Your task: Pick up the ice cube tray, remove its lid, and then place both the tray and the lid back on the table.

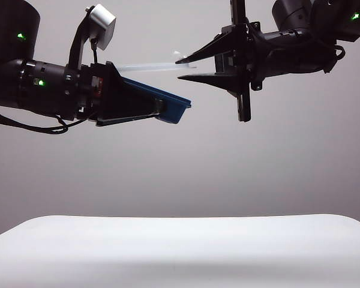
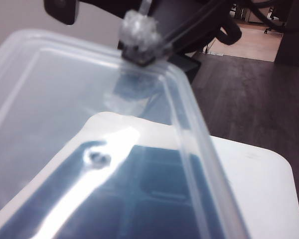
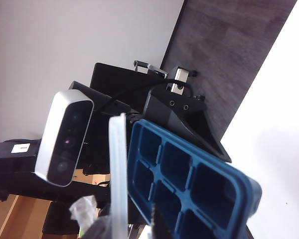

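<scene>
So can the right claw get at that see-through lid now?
Probably yes: the right gripper is already at the lid's free end, nothing between them, while the left gripper holds the ice cube tray.

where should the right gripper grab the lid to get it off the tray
By the free far edge of the lid, coming in level from the side opposite the left gripper. That gripper clamps the ice cube tray at its near end, and the lid is lifted away at the far end, leaving its thin rim open to the right gripper.
</scene>
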You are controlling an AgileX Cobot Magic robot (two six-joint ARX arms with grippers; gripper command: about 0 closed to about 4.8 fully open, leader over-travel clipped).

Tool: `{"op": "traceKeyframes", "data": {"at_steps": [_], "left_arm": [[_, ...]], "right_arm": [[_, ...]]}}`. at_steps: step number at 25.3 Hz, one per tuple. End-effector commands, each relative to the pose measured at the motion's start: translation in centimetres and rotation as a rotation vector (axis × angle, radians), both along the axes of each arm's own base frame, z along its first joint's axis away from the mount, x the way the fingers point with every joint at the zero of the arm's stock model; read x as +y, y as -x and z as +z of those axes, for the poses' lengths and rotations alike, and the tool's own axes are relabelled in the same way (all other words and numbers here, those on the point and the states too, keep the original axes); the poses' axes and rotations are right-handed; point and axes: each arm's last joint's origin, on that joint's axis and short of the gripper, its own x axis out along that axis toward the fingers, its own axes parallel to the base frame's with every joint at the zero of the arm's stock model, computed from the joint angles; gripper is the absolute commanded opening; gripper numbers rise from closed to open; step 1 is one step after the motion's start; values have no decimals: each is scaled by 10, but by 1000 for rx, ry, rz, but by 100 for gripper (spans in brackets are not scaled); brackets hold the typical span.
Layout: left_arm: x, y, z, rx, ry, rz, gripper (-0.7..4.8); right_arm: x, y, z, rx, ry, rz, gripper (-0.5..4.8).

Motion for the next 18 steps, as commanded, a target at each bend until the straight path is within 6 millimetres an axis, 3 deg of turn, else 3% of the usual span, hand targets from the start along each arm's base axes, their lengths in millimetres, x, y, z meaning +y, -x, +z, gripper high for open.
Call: {"op": "traceKeyframes", "data": {"at_steps": [1, 3, 12, 15, 18], "left_arm": [[-1, 1, 2, -16, 9, -16, 175], [-2, 1, 3, -16, 9, -20, 175], [-3, 3, 3, -3, 24, -95, 188], [-3, 4, 4, 20, 35, -104, 289], [-3, 4, 5, 28, 53, -117, 288]], "right_arm": [[5, 1, 3, -23, -5, 7, 73], [5, 1, 3, -24, 1, -7, -5], [-1, -5, 8, -114, -8, -70, -6], [-5, -7, 8, -132, -3, -93, -6], [-8, -9, 8, -157, 4, -112, -6]]}}
